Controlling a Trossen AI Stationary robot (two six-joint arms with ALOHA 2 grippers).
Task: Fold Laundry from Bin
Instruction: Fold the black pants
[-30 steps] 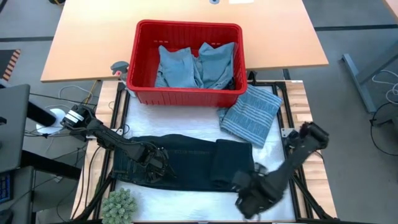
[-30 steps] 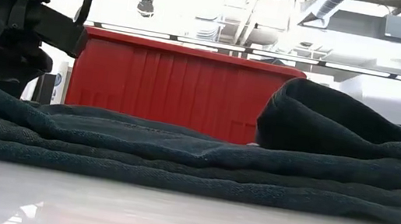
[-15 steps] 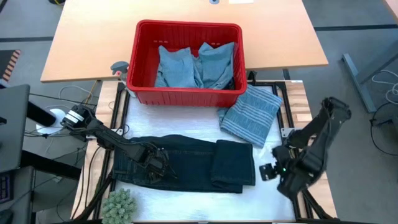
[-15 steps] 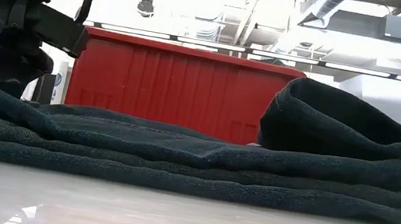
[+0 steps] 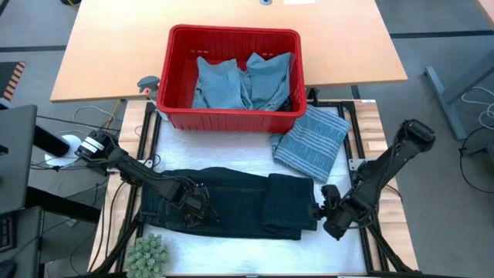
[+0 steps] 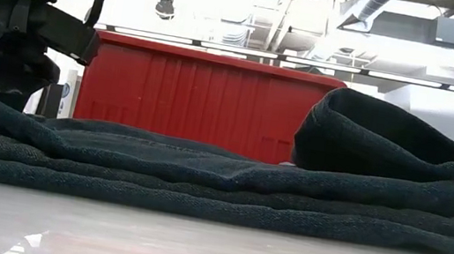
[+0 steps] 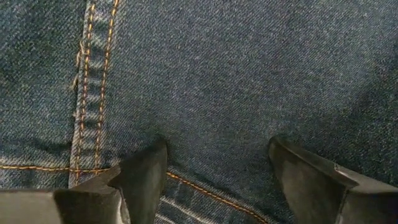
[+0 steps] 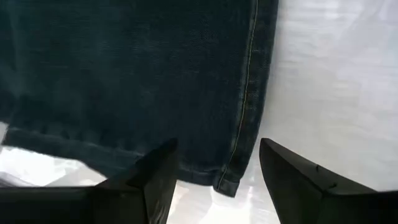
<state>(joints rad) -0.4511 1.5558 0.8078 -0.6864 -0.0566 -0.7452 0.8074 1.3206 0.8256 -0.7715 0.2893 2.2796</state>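
Note:
Dark blue jeans [image 5: 231, 202] lie folded on the white table cover, their right end doubled over into a thick fold [image 6: 385, 140]. My left gripper [image 5: 194, 202] stands open on their left half, pointing straight down. My right gripper [image 5: 319, 208] hangs open just off the jeans' right end, and its fingers [image 8: 158, 171] straddle the hem corner [image 8: 227, 180] from above without touching it. The red bin [image 5: 231, 117] at the far side holds light blue garments [image 5: 243, 81]. A folded grey-blue striped garment [image 5: 312, 143] lies in front of its right corner. My left gripper rests its two spread fingertips [image 7: 149, 168] on the jeans' top layer [image 7: 214, 124], beside an orange-stitched seam [image 7: 84, 118]. It comes from above, pointing down, with nothing pinched between the fingers. The jeans lie flat on the table under it.
A small green plant-like ball [image 5: 148, 253] sits at the near left corner. Bare white cover [image 5: 231, 255] shows along the near edge and to the right of the jeans. A wooden table [image 5: 116, 46] stands beyond the bin.
My right gripper has left the jeans' near right corner, swung out toward the table's right edge, rolled about its own line and come back down to the jeans' right end. The jeans have stayed as they lay.

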